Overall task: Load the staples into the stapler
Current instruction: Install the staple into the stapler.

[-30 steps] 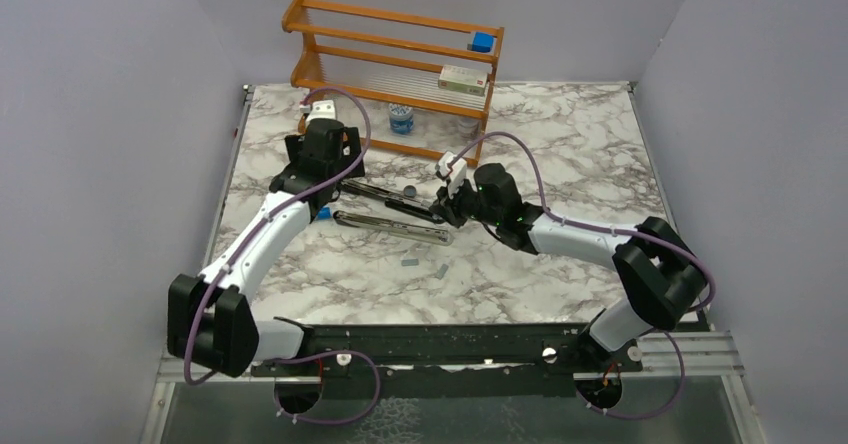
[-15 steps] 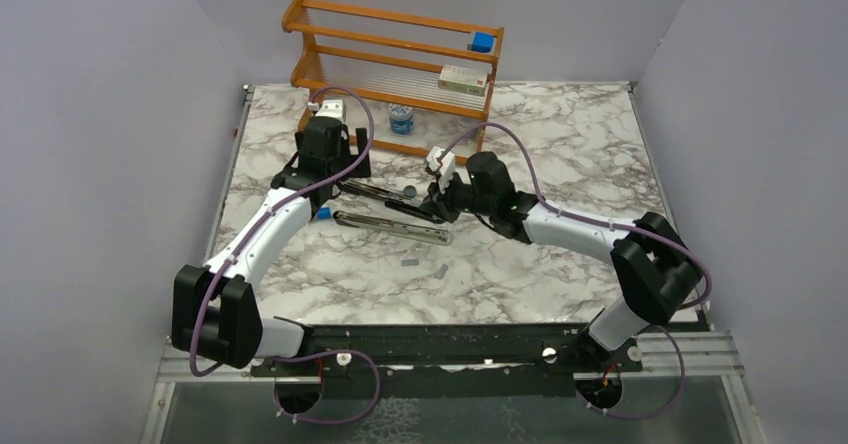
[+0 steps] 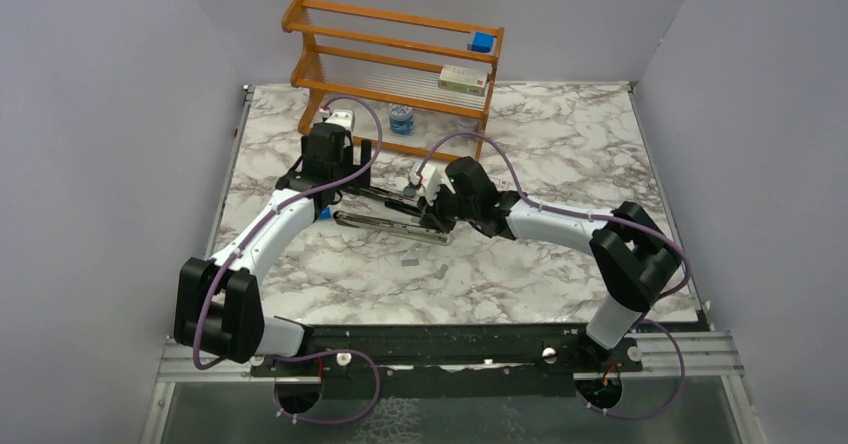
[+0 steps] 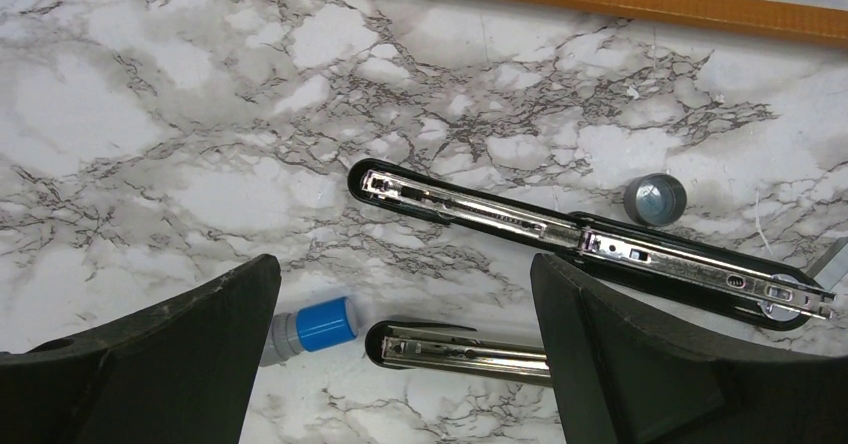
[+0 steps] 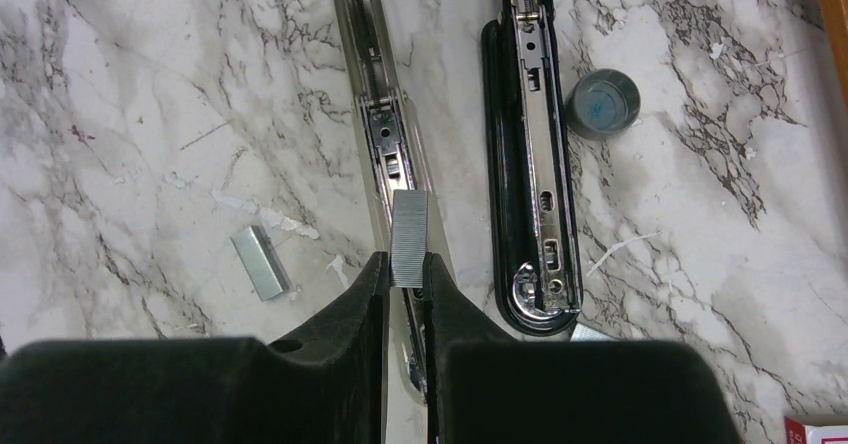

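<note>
White-and-grey marbled tabletop (image 3: 570, 154), plain lilac-grey walls (image 3: 100, 114) on three sides — orange wooden rack (image 3: 390, 76) at the back

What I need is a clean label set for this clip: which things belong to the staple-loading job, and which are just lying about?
Job in hand:
stapler, opened flat
staple strip, pinched in the right end effector
loose staple strip on the marble

Lying about:
grey cap
blue-capped tube
wooden rack
small box
blue block
bottle

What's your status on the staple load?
Right hand shut on silvery-grey metal staple strip, over silver channel of opened slim grey stapler. Left hand open, empty. Nothing seen blocking.
</note>
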Action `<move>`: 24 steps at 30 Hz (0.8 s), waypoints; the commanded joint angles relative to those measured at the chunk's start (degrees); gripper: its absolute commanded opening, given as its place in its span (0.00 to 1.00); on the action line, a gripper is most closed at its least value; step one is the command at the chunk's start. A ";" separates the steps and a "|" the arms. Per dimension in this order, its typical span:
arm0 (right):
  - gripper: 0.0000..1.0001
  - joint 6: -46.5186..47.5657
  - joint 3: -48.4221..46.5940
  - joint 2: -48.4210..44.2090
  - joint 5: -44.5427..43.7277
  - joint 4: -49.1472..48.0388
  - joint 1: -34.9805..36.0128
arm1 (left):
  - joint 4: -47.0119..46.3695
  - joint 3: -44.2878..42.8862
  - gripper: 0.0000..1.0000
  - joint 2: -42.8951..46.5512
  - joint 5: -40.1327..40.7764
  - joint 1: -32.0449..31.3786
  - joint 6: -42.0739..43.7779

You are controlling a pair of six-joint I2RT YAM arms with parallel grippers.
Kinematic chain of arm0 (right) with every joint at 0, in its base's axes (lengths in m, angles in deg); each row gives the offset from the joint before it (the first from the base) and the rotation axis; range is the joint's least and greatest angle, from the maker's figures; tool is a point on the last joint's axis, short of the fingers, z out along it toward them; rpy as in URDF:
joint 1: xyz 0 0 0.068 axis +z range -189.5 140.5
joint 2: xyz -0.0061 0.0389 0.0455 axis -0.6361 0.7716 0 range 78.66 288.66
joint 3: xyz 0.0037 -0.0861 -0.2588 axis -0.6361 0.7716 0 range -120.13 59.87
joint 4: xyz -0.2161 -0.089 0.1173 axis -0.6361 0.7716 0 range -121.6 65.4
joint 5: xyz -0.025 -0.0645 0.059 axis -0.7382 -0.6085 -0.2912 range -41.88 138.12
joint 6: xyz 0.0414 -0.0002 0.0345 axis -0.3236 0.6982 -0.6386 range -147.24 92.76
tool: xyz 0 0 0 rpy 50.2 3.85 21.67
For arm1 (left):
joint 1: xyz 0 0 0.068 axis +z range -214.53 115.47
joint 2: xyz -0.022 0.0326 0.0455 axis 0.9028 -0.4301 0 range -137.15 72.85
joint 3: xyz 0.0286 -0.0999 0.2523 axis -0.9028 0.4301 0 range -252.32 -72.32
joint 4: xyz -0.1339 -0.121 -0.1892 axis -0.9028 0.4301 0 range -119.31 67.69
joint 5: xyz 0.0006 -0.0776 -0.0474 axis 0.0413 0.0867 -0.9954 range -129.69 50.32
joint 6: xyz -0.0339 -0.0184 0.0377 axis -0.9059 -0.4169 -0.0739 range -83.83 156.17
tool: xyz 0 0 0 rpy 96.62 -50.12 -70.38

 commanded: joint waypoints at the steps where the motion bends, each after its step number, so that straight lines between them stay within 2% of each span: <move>1: 0.01 1.70 -2.42 1.60 -1.17 2.10 0.11 | -1.19 0.02 0.98 -0.87 1.60 -1.07 3.23; 11: 0.01 2.10 -2.97 2.73 1.19 1.42 0.12 | -1.23 -0.23 0.97 -1.87 1.15 -1.49 4.55; 24: 0.01 4.41 -0.98 1.21 -2.96 1.03 1.16 | -1.23 -0.40 0.99 -2.56 2.64 -1.50 4.33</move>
